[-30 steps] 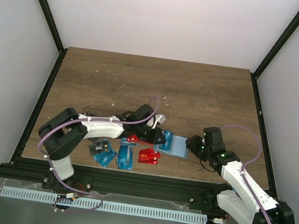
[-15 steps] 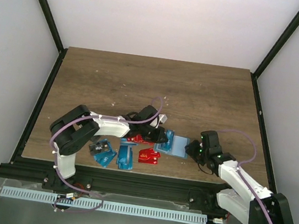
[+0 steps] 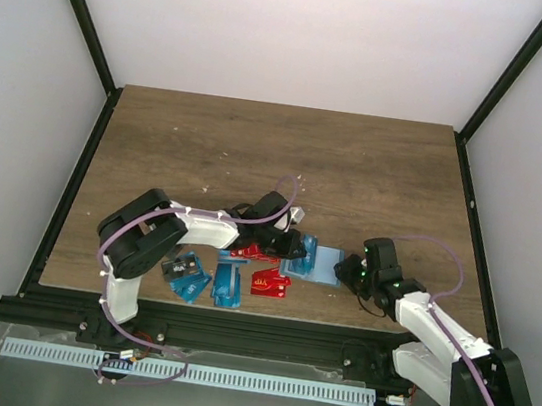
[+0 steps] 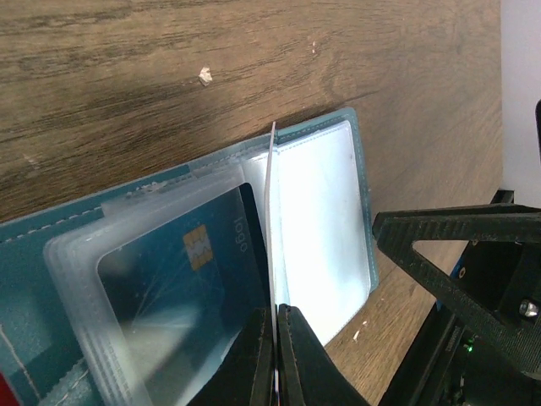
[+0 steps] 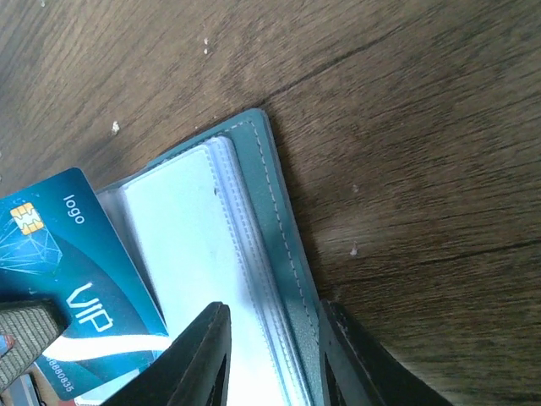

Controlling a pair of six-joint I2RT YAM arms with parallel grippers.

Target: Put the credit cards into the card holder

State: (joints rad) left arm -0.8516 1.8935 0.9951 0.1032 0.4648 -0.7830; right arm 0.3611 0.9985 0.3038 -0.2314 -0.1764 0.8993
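The flat teal-blue stitched card holder (image 3: 323,263) lies open on the brown wood-grain table (image 3: 258,151), toward 5 o'clock from the table's middle and near its front edge. Its clear plastic sleeves are fanned out, and a dark blue chip card (image 4: 182,279) sits inside one of them.

Over the holder's 9 o'clock side, the left gripper (image 4: 275,334) has its jaws pinched tight on a glossy blue VIP card with a gold chip (image 5: 72,254). That card stands on edge, its far corner at the fold between the sleeves.

At the holder's 3 o'clock edge, the right gripper (image 5: 270,317) is partly closed, with one finger on each side of the stacked sleeves and the teal cover's rim. I cannot tell whether the fingers press on them.

More cards lie loose on the table. Several glossy red cards sit at 9 o'clock, just beside the left gripper. A small pile of red cards (image 3: 270,283) is at 8 o'clock from the holder. Beyond it, further toward 8 o'clock, are two piles of bright blue cards (image 3: 227,284), side by side near the table's front edge.
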